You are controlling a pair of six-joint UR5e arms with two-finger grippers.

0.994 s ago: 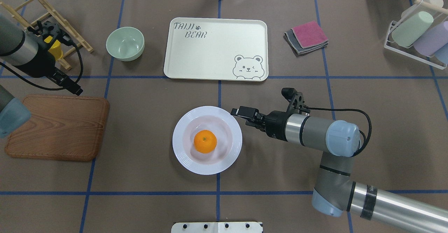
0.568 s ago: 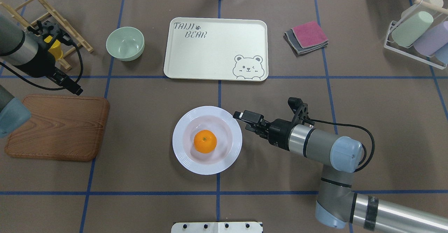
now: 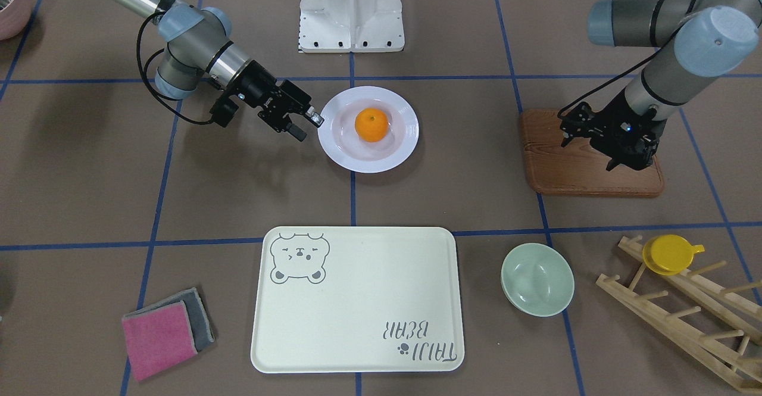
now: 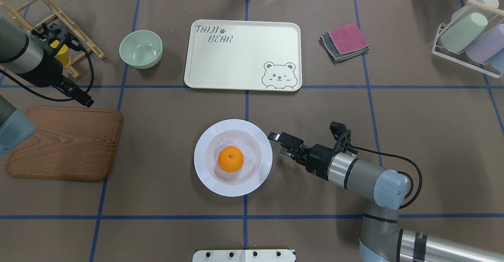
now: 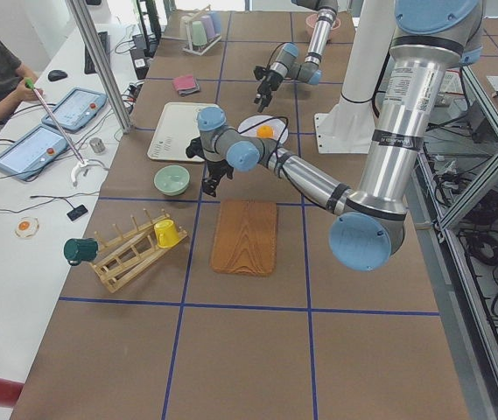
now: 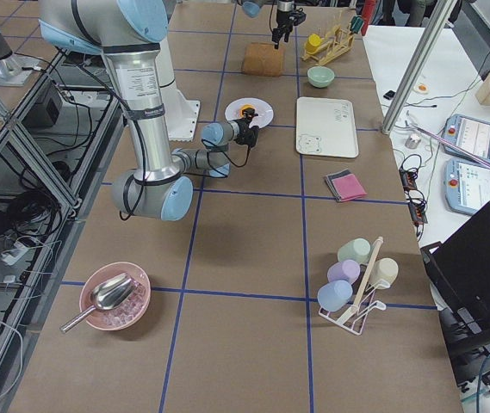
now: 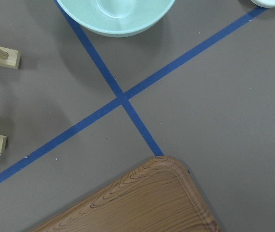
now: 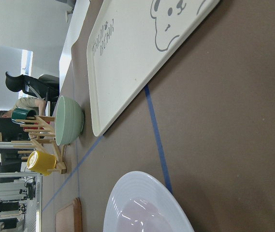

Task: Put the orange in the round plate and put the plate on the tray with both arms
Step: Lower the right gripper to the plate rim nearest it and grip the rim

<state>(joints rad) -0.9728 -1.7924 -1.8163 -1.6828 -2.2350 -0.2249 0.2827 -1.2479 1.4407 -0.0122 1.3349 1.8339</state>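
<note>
Sideways across a brown counter (image 8: 224,145). At 6 o'clock, cut off by the lower edge, part of the round plate (image 8: 127,203): glossy white, ridged rim, faintly pink in the hollow. From 11 to 1 o'clock, the cream tray (image 8: 132,63), flat on the counter and apart from the plate, with the bear drawing (image 8: 176,19) at 12 o'clock and the "TAIJI BEAR" lettering (image 8: 103,41) at 11. From the tray's edge down to the plate's rim, a blue tape line (image 8: 155,130). At 9 o'clock, just beside the tray's corner, a pale-green bowl (image 8: 69,126). Beyond it, a wooden rack (image 8: 43,131) with a yellow cup (image 8: 39,162) and a dark green cup (image 8: 23,115). At 7 o'clock, a corner of a wooden board (image 8: 68,217). Far off at 9 o'clock, a person (image 8: 28,104), too blurred for detail.
</note>
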